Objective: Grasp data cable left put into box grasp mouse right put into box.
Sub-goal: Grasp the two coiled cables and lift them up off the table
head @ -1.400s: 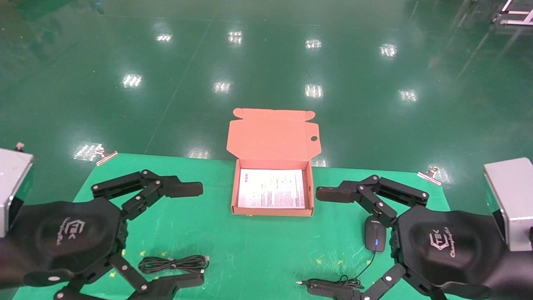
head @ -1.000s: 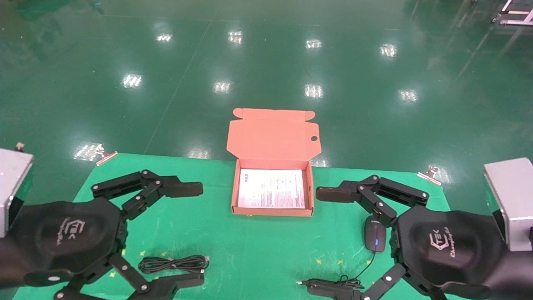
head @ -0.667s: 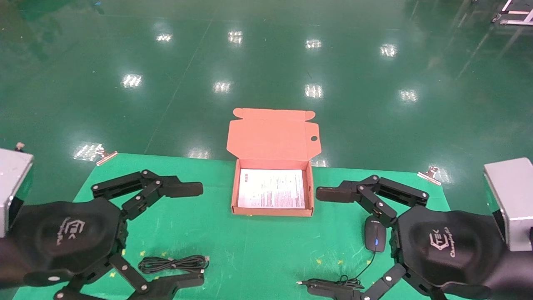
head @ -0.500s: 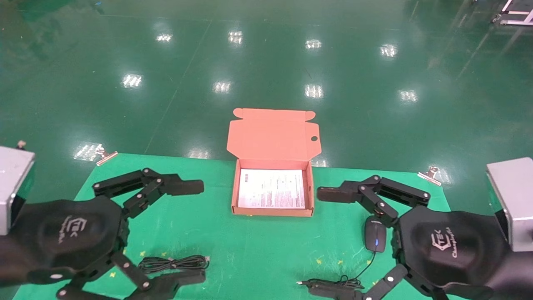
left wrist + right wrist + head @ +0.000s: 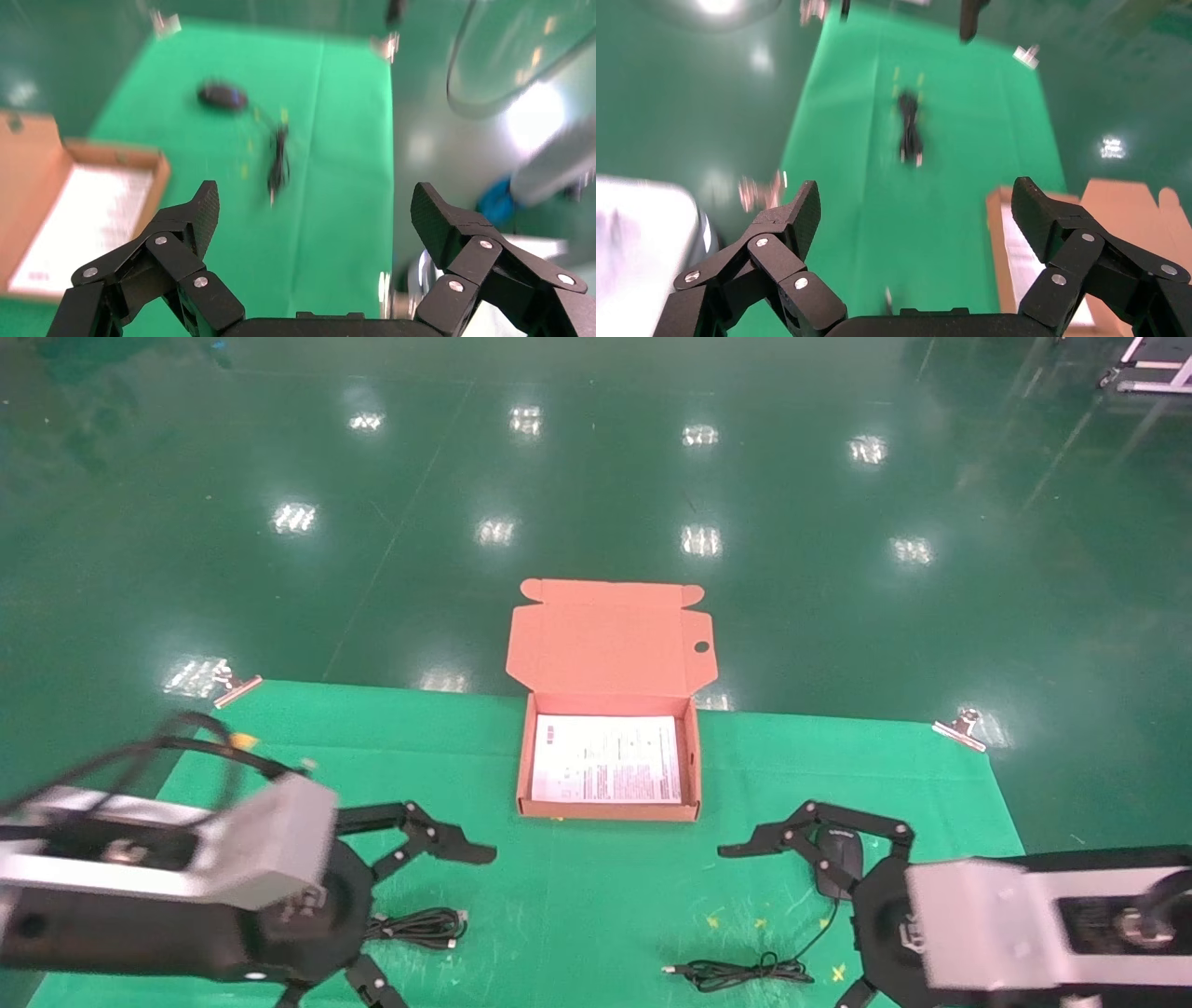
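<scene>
— Cardboard is all that is seen around the white leaflet (image 5: 607, 758); has anything been put into the box (image 5: 605, 810) yet?

— Nothing. The box stands open at the far middle of the green bench (image 5: 577, 915), lid raised, and only the leaflet lies inside. Neither of the two placements can be counted as done.

— Where is the data cable (image 5: 417, 927) found?

— On the bench at the near left, a looped bundle just beside the left pincer (image 5: 419, 887), partly hidden under it. The left pincer is spread wide and nothing is held between its fingers — in the left wrist view its fingertips (image 5: 204, 207) are seen well apart over bare cloth.

— And the mouse (image 5: 833, 859)?

— On the bench at the right, well apart from the box, partly covered by the right pincer (image 5: 792, 859), which hangs over it. That pincer is also released and empty. The tail cord (image 5: 745, 973) is seen bundled nearer the front edge.

— So what is left?

— Everything, by this judgement: the cable is to be grasped and carried into the box by the left arm, then the mouse by the right. Only the approach appears under way.
</scene>
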You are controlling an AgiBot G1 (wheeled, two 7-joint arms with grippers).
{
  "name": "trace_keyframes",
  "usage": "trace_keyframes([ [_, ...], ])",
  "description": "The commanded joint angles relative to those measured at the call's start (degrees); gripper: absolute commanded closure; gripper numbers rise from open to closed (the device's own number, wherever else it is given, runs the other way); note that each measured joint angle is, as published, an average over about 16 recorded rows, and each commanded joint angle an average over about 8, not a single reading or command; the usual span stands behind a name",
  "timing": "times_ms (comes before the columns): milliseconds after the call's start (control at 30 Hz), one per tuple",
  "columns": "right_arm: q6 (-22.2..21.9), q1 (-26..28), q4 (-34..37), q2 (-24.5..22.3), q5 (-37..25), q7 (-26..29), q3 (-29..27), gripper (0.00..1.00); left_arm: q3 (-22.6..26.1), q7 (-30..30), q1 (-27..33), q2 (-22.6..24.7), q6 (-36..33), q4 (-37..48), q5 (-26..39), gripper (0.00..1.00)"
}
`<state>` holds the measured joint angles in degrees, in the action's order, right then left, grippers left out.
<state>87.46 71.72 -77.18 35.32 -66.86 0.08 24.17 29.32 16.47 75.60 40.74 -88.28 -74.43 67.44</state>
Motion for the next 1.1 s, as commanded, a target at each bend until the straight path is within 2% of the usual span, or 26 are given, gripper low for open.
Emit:
trace_keyframes([
  [33,0.74,2.01,-0.17,0.60,-3.82,-1.92,1.53,0.00,2.01,1.02,1.79,0.94,-0.49,-0.01,3.56,0.00],
  [300,-0.47,5.78,-0.41,4.30,-20.59,-9.68,9.74,0.00,9.82,2.12,5.69,5.47,0.40,-0.74,19.33,0.00],
  [533,-4.81,4.63,-0.18,6.98,-31.22,-11.94,13.95,0.00,15.79,3.64,7.16,10.12,2.78,-0.33,33.50,0.00],
  [833,-10.97,1.00,0.92,9.59,-38.80,-8.86,16.05,0.00,19.43,6.87,5.21,14.34,9.29,3.92,45.11,0.00],
  [1100,-14.65,-1.02,4.27,12.94,-43.13,-6.68,17.60,0.00,20.55,7.49,4.07,17.00,13.97,10.69,49.74,0.00],
])
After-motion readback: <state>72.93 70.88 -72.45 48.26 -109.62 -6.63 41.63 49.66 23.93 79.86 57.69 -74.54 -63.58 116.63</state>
